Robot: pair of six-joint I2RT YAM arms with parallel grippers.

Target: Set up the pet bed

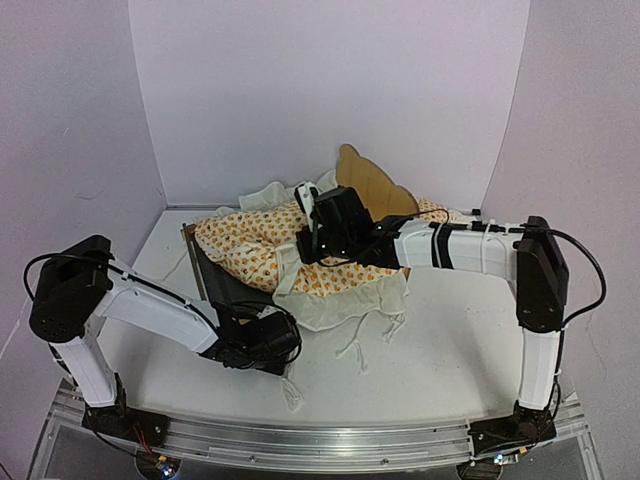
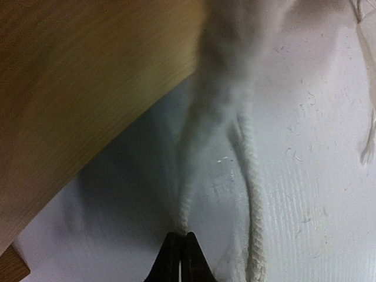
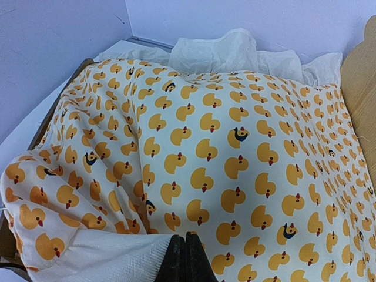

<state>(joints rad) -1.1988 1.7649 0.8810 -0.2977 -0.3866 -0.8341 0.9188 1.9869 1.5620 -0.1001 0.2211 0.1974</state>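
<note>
pet bed (image 1: 236,288) sits mid-table toward the back wall. its scalloped headboard (image 1: 375,180) stands at the far right end, and its dark base panel lies bare at the near left corner. most of the frame is buried under the duck-print bedding (image 1: 262,245), which is heaped and skewed rather than spread flat. its white ruffle (image 1: 340,305) spills over the near side onto the table (image 1: 450,350).

the left gripper (image 2: 180,241) is low beside the near corner of the frame. its jaws are pressed together on the end of a tie cord (image 2: 183,214), which runs straight into the tips. the right gripper (image 3: 185,238) hovers over the bedding, jaws pressed together, with the edge of the cover's white fabric caught between them.

risks, as i judge them:
- a hard tug on the cord could drag the whole cover sideways or skid the light frame.
- the cord is thin and could slip out of the pinch.
- the other loose cords could snag an arm.

the frame is pale plywood, smooth with fine straight grain. the base looks matte. the bedding is thin, soft cloth that creases easily, and the ruffle is gauzy. the cord is twisted white rope.
</note>
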